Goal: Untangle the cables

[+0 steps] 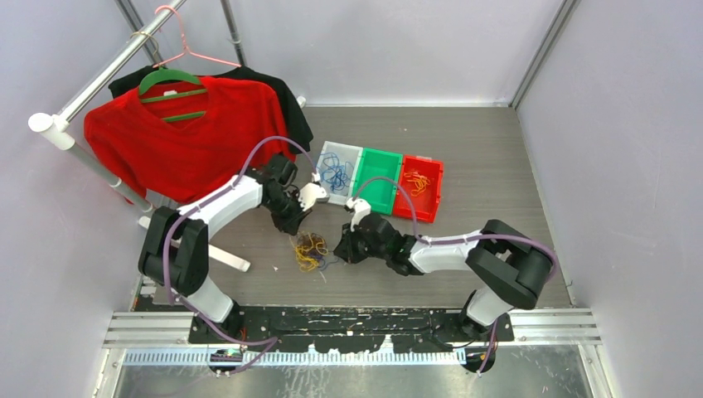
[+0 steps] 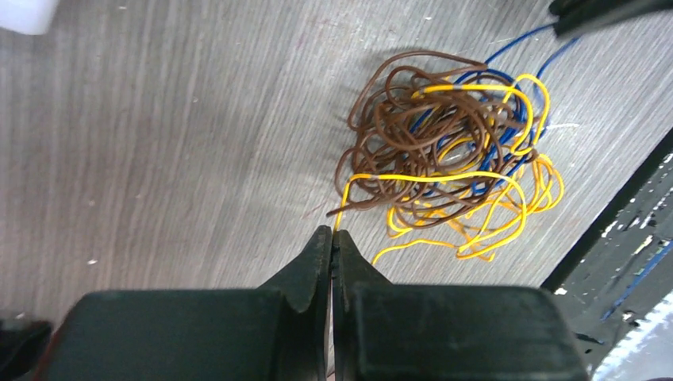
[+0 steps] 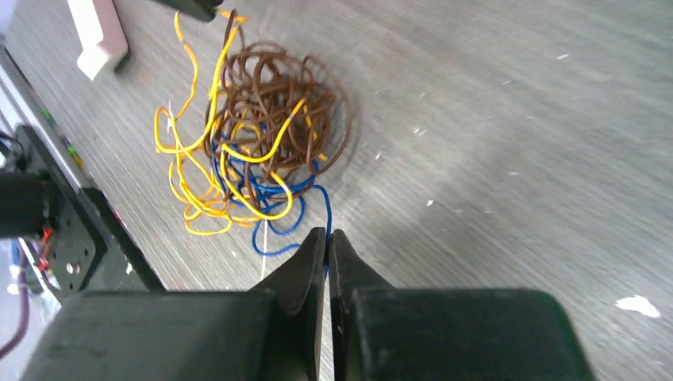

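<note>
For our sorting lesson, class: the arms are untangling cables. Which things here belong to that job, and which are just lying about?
Job: cable tangle; left gripper, shut on yellow strand; right gripper, shut on blue strand; clear bin, green bin, red bin.
Lying about: red shirt, black shirt, green hanger, clothes rail.

Left hand [image 2: 332, 235] pinched closed; right hand [image 3: 327, 236] likewise.

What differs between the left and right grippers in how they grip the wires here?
The left gripper pinches a yellow strand; the right gripper pinches a blue strand. In the overhead view, the left gripper sits at the far edge of the tangle, and the right gripper sits at its right edge. Both have their jaws shut on strands of the same tangle.
</note>
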